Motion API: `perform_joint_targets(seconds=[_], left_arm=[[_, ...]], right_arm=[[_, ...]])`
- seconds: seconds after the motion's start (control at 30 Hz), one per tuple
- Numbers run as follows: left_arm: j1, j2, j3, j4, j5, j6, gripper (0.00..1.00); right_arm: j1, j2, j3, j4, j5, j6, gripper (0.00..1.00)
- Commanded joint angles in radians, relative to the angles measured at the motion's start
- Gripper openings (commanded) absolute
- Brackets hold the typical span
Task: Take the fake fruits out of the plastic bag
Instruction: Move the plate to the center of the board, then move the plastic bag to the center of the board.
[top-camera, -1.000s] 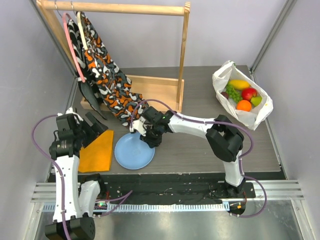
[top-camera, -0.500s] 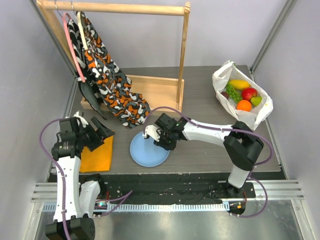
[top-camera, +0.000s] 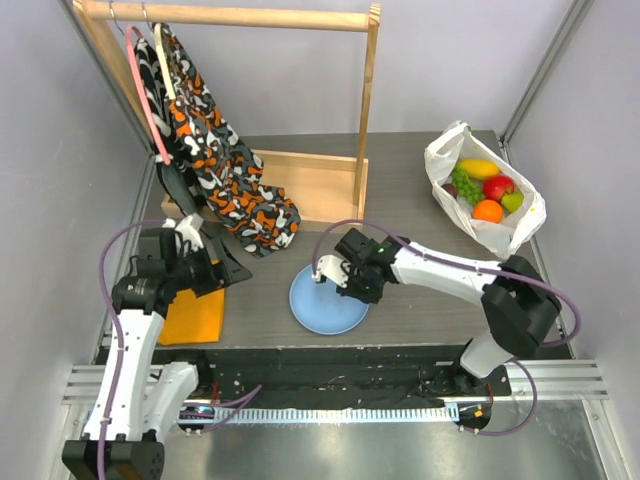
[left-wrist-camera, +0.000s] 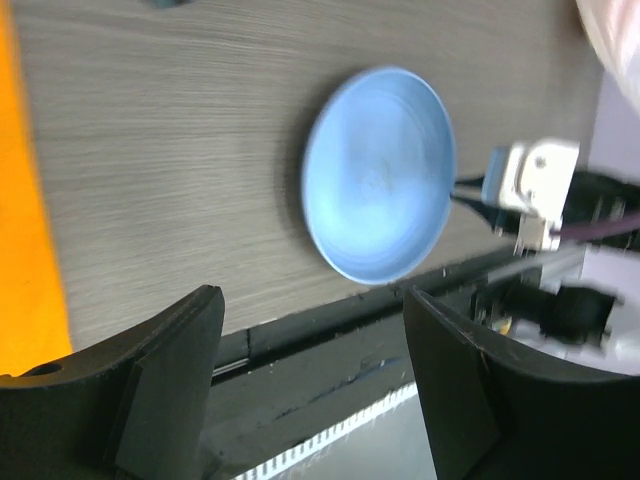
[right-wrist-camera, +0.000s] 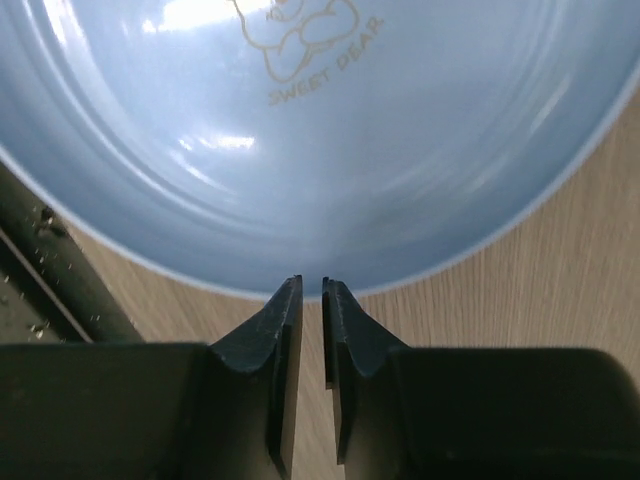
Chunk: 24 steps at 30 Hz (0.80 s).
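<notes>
We read only one text: "SWEET DEAR", in gold letters on the light-blue plate (right-wrist-camera: 440, 170), under a small drawn figure.

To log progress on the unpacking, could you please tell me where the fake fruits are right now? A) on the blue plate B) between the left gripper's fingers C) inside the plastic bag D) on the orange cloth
C: the fake fruits all lie together inside the open plastic bag at the far right, while the blue plate has nothing on it.
</notes>
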Motion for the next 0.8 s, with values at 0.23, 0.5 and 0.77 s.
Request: perform_joint_targets(seconds=[0.23, 0.5, 0.77], left_arm=[[-0.437, 0.311, 0.453, 0.105, 0.124, 0.332, 0.83], [-0.910, 0.760, 1.026, 0.035, -0.196, 0.603, 0.89], [-0.988, 1.222, 1.539, 0.242, -0.655, 0.645, 1.00]], right_arm=[[-0.271, -0.350, 0.357, -0.169, 0.005, 0.241, 0.73], [-0.448, -0.671, 0.405, -0.129, 0.499, 0.356, 1.00], [-0.542, -0.752, 0.465, -0.223, 0.664, 0.360, 1.00]])
